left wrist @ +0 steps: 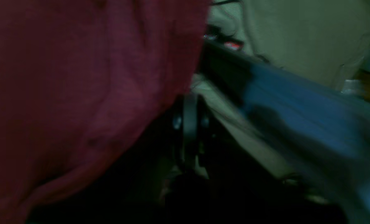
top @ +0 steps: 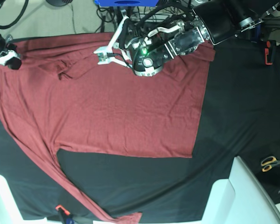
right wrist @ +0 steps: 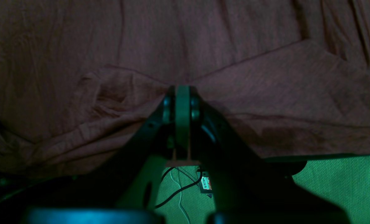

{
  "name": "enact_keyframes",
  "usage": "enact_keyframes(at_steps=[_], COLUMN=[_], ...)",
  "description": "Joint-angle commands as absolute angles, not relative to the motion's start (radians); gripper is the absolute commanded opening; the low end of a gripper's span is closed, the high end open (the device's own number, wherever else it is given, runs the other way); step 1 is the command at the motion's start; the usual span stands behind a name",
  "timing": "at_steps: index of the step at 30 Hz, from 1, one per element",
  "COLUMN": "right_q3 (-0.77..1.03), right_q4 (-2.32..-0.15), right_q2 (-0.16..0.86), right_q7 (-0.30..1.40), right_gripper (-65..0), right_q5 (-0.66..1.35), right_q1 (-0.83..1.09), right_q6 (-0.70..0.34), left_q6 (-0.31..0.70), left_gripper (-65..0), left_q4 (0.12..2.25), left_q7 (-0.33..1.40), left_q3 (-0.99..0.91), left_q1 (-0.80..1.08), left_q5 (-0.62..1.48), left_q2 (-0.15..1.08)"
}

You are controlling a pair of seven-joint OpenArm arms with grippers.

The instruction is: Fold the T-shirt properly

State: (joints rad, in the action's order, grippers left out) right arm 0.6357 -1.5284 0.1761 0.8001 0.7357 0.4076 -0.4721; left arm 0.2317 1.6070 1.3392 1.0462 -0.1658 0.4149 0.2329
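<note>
Broadly, by size:

1. Table cloth (top: 233, 116), black, covering the work surface; bare at the near edge and beyond the shirt's hem side.

2. T-shirt (top: 107, 107), brick-red, long-sleeved, plain. Lies spread flat on the black cloth; one sleeve (top: 74, 191) trails toward the near edge, its cuff at the table's front. The far edge is bunched and wrinkled where both arms meet it. In the right wrist view the cloth (right wrist: 265, 93) fills the frame ahead of the fingers, a folded layer lying just at their tips. In the left wrist view it (left wrist: 79, 93) hangs as a blurred red mass beside the fingers.

3. Left gripper (top: 105, 52), white fingers over the shirt's far edge, near the collar region. Closed; in the left wrist view the gripper (left wrist: 189, 124) is dark and blurred, and whether cloth is pinched cannot be told.

4. Right gripper (top: 4, 58), at the shirt's far corner by the other sleeve. Closed; in the right wrist view the gripper (right wrist: 182, 93) has its tips pressed together over the shirt fabric, no pleat drawn up into them.

5. Scissors (top: 270, 162), yellow-handled, well apart from both grippers, off the shirt.

6. Red clamp (top: 269, 51), at the far edge, well away from the fingers.

One container in view: a blue bin beyond the far edge.
</note>
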Motion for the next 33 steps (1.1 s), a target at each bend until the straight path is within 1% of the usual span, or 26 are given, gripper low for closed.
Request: enact_keyframes(at_steps=[1, 3, 15, 20, 28, 33], right_q3=[0.644, 0.644, 0.644, 0.644, 0.644, 0.644], right_q4=[-1.541, -1.541, -1.541, -1.541, -1.541, -1.541], right_q2=[0.191, 0.191, 0.191, 0.189, 0.189, 0.189], right_q7=[0.783, 0.783, 0.783, 0.783, 0.783, 0.783], right_gripper=[-64.5, -64.5, -64.5, -64.5, -64.5, -64.5], right_q5=[0.753, 0.753, 0.753, 0.753, 0.753, 0.753], right_q1=[0.406, 0.406, 0.406, 0.406, 0.406, 0.406], right_q6=[-0.478, -0.478, -0.478, -0.478, -0.478, -0.478], left_q6=[0.229, 0.232, 0.234, 0.236, 0.232, 0.231], left_gripper=[-65.0, -65.0, -65.0, -65.0, -65.0, -65.0], left_q4=[1.62, 1.62, 1.618, 1.618, 1.616, 1.55], left_q7=[1.337, 1.337, 1.337, 1.337, 1.337, 1.326], left_q3=[1.044, 1.044, 1.046, 1.122, 1.124, 1.122], left_q1=[-0.174, -0.173, -0.174, -0.182, -0.182, -0.183], left_q5=[0.4, 0.367, 0.369, 0.36, 0.36, 0.36], left_q2=[0.226, 0.226, 0.217, 0.217, 0.216, 0.213])
